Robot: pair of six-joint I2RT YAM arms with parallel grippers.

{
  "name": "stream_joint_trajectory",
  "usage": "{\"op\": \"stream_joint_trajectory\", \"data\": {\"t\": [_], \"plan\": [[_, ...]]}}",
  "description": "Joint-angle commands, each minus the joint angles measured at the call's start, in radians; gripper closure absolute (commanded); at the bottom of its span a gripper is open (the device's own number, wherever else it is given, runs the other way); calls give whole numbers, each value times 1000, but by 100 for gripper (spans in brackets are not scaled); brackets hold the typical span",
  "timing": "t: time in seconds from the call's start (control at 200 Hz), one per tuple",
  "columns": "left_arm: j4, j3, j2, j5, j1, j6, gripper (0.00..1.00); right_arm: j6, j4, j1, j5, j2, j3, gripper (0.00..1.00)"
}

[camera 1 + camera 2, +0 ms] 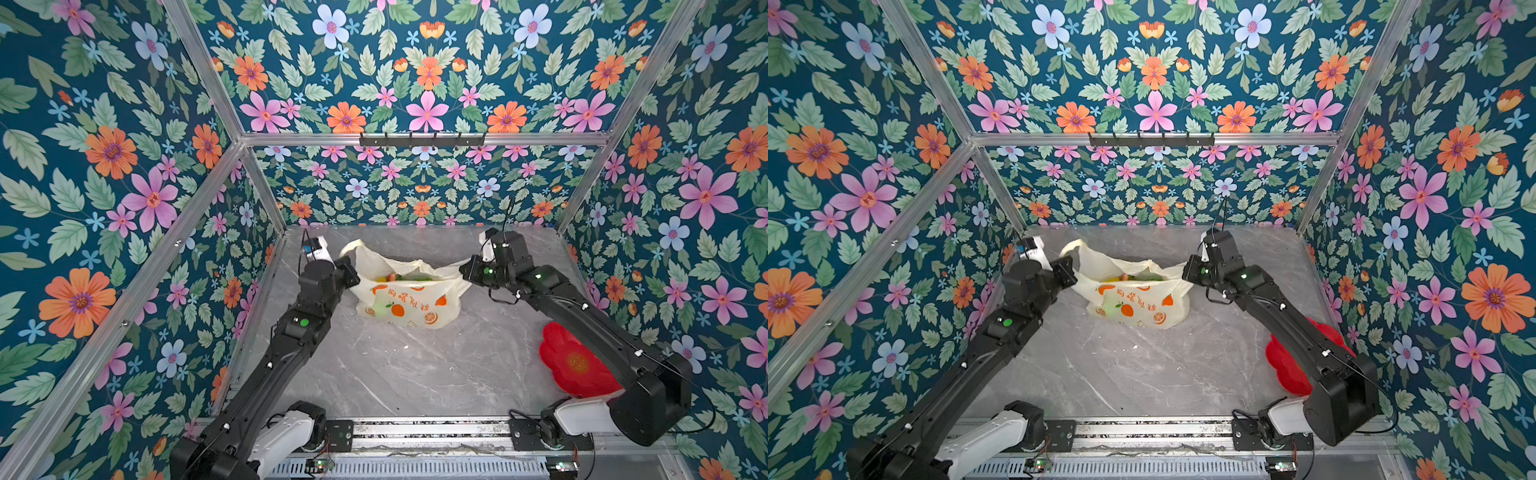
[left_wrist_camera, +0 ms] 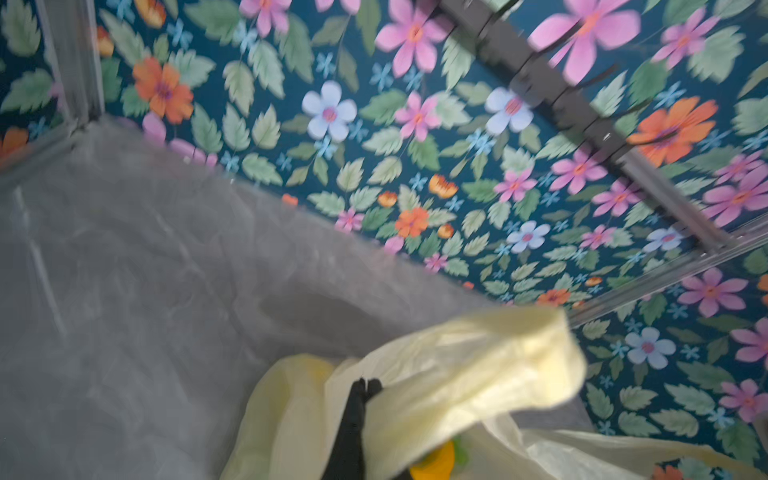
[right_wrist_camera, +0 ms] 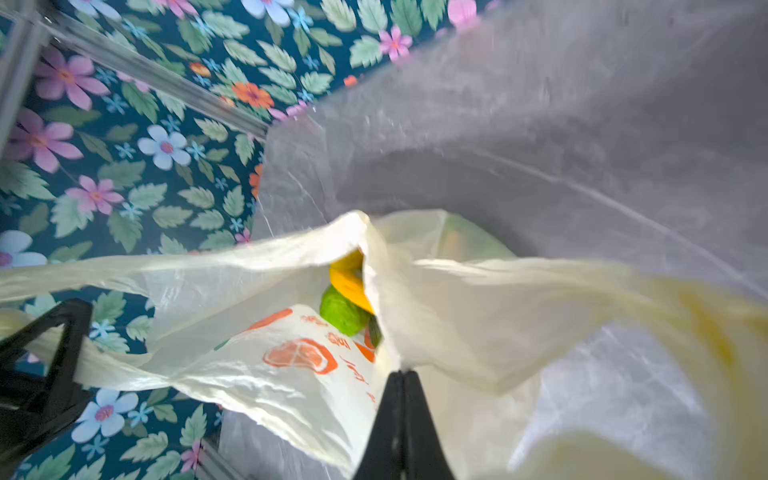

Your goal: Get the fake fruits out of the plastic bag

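Both arms reach forward, angled inward. The left tool (image 2: 367,384) and the right tool (image 3: 401,372) each clamp an opposite edge of the bag (image 1: 407,303), held up over the far part of the surface (image 1: 415,374); fruits (image 3: 347,309) lie inside.

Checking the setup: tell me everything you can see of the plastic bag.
The plastic bag is thin, translucent, pale yellow, printed with orange fruit pictures and lettering. It is held up over the grey table, mouth up and stretched open. The left claw and right claw are each shut on its film at opposite sides. Yellow and green fake fruits show inside.
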Motion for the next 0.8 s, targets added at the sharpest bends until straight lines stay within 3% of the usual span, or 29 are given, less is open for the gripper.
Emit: {"op": "stream_joint_trajectory", "data": {"t": [0.0, 0.135, 0.29, 0.45, 0.63, 0.795], "plan": [[25, -159, -85, -93, 2, -92, 100, 21, 186, 49, 25, -42, -144, 100], [-41, -253, -76, -74, 45, -130, 100, 58, 264, 73, 80, -72, -303, 100], [-157, -179, 38, -16, 78, -110, 100, 32, 294, 106, 130, -111, -370, 100], [-303, -79, 88, 11, 74, -52, 71, -29, 257, 161, 195, -105, -329, 100], [-484, 3, -17, -46, 45, -20, 37, -64, 241, 165, 213, -95, -326, 100], [-658, 158, -51, -99, 4, -1, 21, -85, 233, 168, 212, -85, -321, 100]]}}
